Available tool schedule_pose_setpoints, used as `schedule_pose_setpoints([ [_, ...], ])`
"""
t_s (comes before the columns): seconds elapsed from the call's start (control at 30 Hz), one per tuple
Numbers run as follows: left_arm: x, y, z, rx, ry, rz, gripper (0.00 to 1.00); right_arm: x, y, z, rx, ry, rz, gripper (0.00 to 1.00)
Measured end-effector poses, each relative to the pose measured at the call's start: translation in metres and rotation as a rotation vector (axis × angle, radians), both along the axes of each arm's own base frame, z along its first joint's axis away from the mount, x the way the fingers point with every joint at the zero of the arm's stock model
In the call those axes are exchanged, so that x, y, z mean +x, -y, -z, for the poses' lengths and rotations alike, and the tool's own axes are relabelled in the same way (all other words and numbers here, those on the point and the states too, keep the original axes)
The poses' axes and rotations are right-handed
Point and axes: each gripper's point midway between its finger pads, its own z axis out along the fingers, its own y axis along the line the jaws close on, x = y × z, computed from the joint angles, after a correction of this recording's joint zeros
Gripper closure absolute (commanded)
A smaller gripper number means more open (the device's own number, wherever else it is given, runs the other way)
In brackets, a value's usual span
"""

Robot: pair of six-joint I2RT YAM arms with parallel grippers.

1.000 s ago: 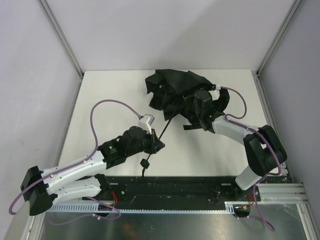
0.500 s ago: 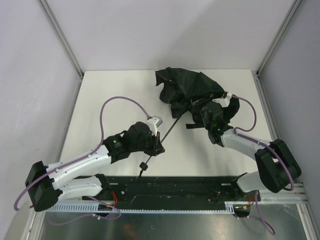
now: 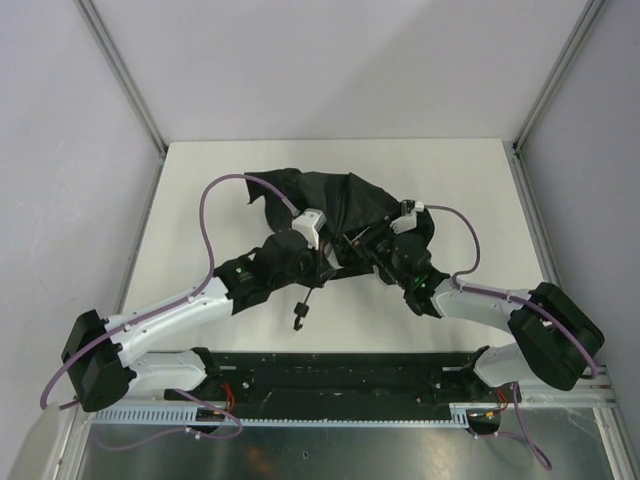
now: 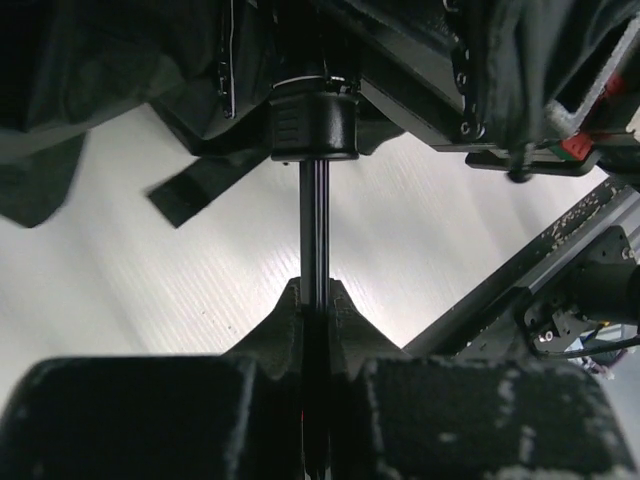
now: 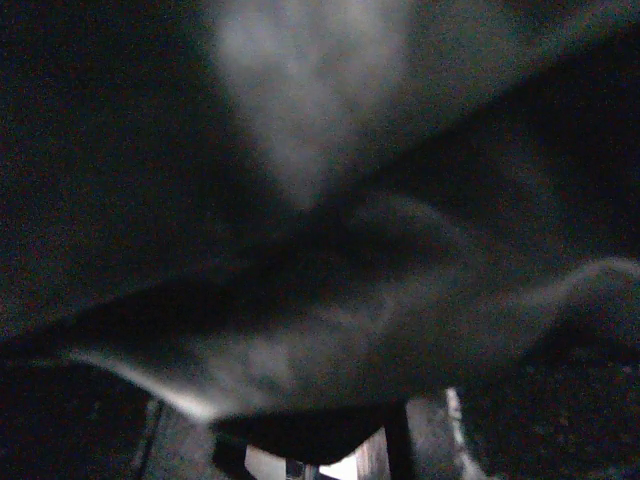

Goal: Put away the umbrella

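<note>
Whereas a second ago the left gripper held back near the table's front edge with a long run of bare shaft ahead of it, it now sits further in and close under the fabric; its two fingers are clenched on the slim dark metal shaft of the black compact folding umbrella, pinching it just below the round black plastic collar from which the ribs spread; the small black handle hangs below the gripper over the white table. In the same second the matte black canopy has come from the far right of the table toward the middle and now lies in a crumpled heap, spread wider to the left; the arms have drawn together, so only a short length of shaft shows between the left grip and the collar. That reads as the umbrella being pushed shut along its shaft, though the panels are loose and unwrapped and a flat black strap trails free, so the task looks well short of done. The right gripper is buried in the canopy's right side, touching the cloth; its wrist view is filled with dark cloth, and whether its jaws are parted or gripping a fold or rib cannot be told.
</note>
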Motion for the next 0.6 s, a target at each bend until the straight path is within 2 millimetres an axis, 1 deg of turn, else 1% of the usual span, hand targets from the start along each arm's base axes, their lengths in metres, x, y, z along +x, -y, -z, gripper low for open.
schedule_pose_setpoints([
  [0.03,0.001,0.001,-0.002,-0.005,0.006,-0.002,1.0,0.001,0.002,-0.002,0.005,0.008,-0.01,1.0],
  [0.07,0.002,0.002,-0.004,-0.014,0.014,-0.002,0.97,0.003,0.004,-0.005,0.007,0.021,-0.02,1.0],
  [0.1,0.002,0.003,-0.007,-0.024,0.022,-0.001,0.86,0.004,0.006,-0.008,0.005,0.037,-0.03,1.0],
  [0.17,0.001,0.005,-0.011,-0.05,0.038,0.007,0.59,0.002,0.009,-0.017,-0.012,0.081,-0.058,1.0],
  [0.2,0.0,0.005,-0.014,-0.07,0.047,0.014,0.45,0.0,0.01,-0.022,-0.038,0.12,-0.077,1.0],
  [0.23,-0.002,0.005,-0.019,-0.095,0.058,0.018,0.32,-0.002,0.013,-0.025,-0.079,0.168,-0.089,1.0],
  [0.27,-0.006,0.001,-0.03,-0.137,0.087,0.021,0.26,-0.002,0.018,-0.026,-0.157,0.245,-0.106,1.0],
  [0.3,-0.01,-0.002,-0.038,-0.169,0.106,0.026,0.23,0.0,0.022,-0.025,-0.204,0.286,-0.11,1.0],
  [0.33,-0.016,-0.004,-0.045,-0.208,0.121,0.041,0.22,0.002,0.026,-0.024,-0.25,0.332,-0.124,1.0],
  [0.4,-0.033,-0.011,-0.055,-0.282,0.146,0.083,0.24,0.009,0.037,-0.022,-0.337,0.422,-0.139,1.0],
  [0.43,-0.046,-0.015,-0.06,-0.32,0.155,0.122,0.24,0.014,0.047,-0.022,-0.399,0.49,-0.148,1.0],
  [0.47,-0.055,-0.018,-0.065,-0.349,0.166,0.151,0.22,0.013,0.049,-0.023,-0.454,0.559,-0.172,1.0],
  [0.5,-0.066,-0.022,-0.073,-0.384,0.181,0.189,0.18,0.021,0.062,-0.024,-0.501,0.599,-0.155,1.0],
  [0.53,-0.077,-0.024,-0.083,-0.421,0.199,0.232,0.09,0.022,0.067,-0.025,-0.547,0.653,-0.165,1.0],
  [0.57,-0.086,-0.027,-0.094,-0.453,0.223,0.269,0.05,0.02,0.072,-0.027,-0.589,0.713,-0.186,1.0],
  [0.6,-0.095,-0.03,-0.107,-0.486,0.255,0.307,0.03,0.017,0.074,-0.029,-0.622,0.773,-0.212,1.0],
])
